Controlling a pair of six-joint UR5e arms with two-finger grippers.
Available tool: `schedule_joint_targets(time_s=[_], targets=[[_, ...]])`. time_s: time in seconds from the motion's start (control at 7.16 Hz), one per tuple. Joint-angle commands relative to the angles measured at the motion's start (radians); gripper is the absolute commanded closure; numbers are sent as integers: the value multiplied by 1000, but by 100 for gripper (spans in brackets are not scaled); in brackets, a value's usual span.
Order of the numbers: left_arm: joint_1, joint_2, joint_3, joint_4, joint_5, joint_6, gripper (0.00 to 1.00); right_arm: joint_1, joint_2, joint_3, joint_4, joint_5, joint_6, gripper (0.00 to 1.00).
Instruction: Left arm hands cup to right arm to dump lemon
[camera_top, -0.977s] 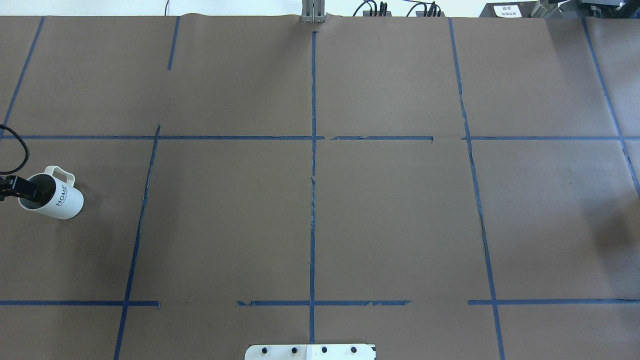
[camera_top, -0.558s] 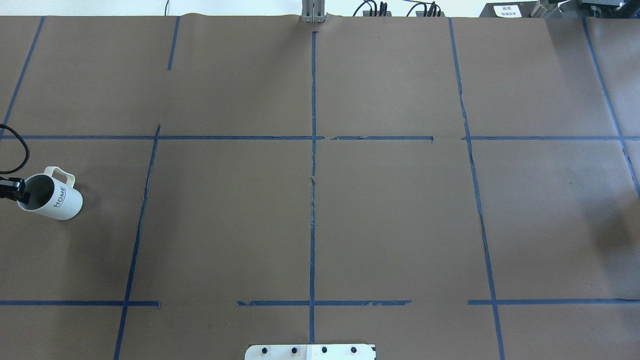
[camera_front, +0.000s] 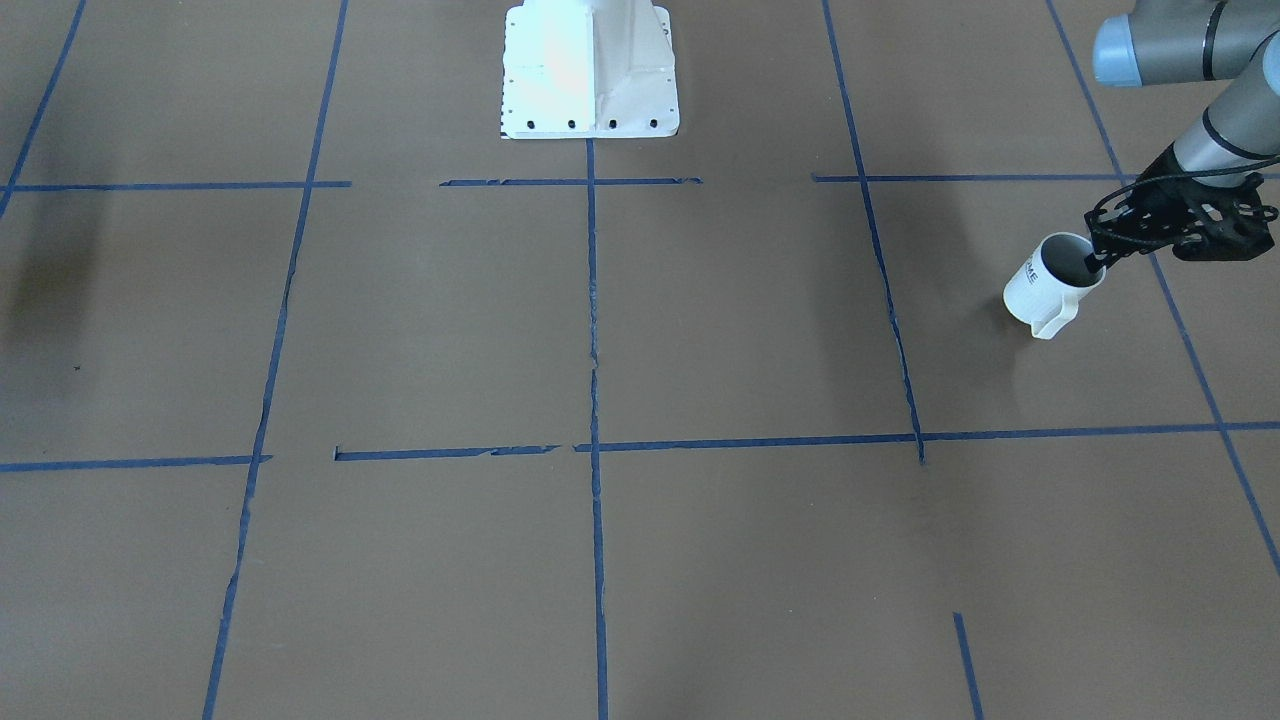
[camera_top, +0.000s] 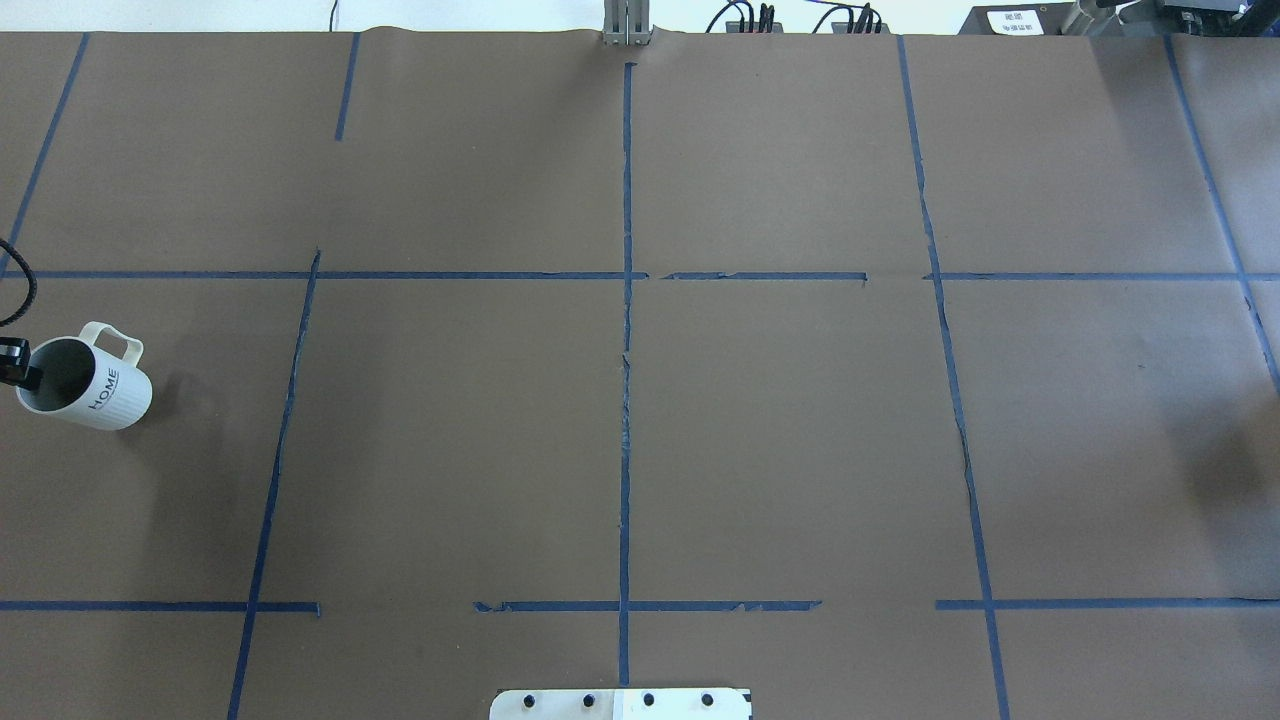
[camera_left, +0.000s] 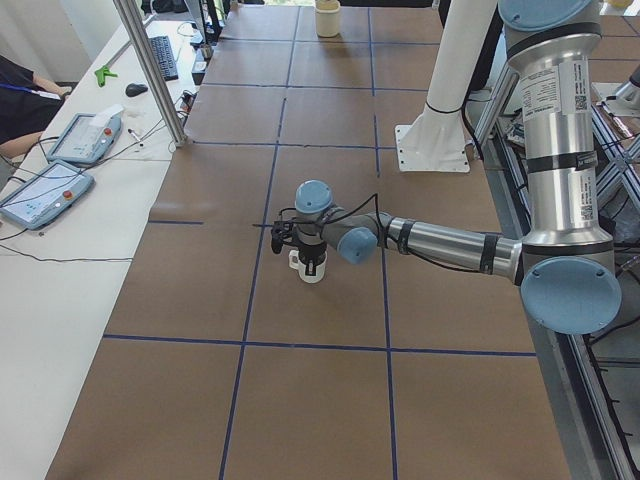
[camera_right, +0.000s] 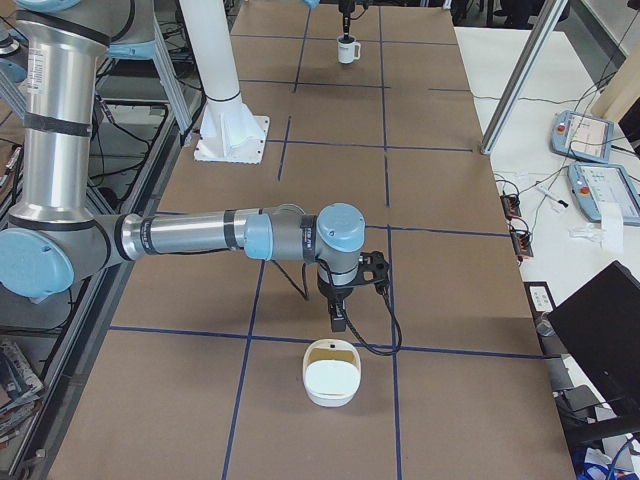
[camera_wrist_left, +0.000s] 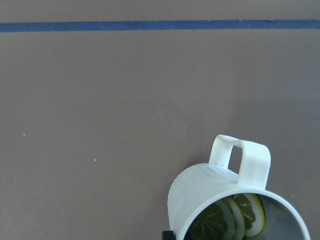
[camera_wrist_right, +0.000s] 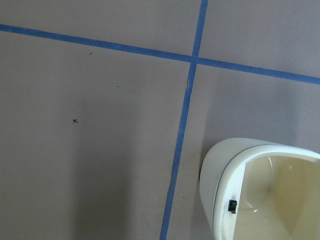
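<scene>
Front-facing, the small white ribbed mug (camera_front: 1040, 287) lettered HOME tilts far to the robot's left of the white base plate (camera_front: 590, 110). Its rim is clamped by the black cage-like left gripper (camera_front: 1098, 262), one finger inside the mouth; overhead, the mug (camera_top: 95, 385) has drifted further from the base plate (camera_top: 620, 703) than 0.6 s ago. The left wrist view shows yellow-green lemon slices (camera_wrist_left: 235, 217) inside the mug, near the gripped rim, while from the right side the slim black right gripper (camera_right: 338, 318) hovers above a cream bowl (camera_right: 330, 372), and I cannot tell whether its fingers are apart.
</scene>
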Motion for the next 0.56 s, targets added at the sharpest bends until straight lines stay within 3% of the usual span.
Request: schedule_joint_targets(time_s=[0.0,0.14,0.42], targets=[[-38,-52,-74,153,-2,-103,100,-2,5,-6,124,39,13,0],[-38,-126,-108,207,-4,-310,100,-3,8,-8,201,100,23,0],[-26,-225,-142,279,-5,-500,100,-85,19,-10,457,98,26,0]])
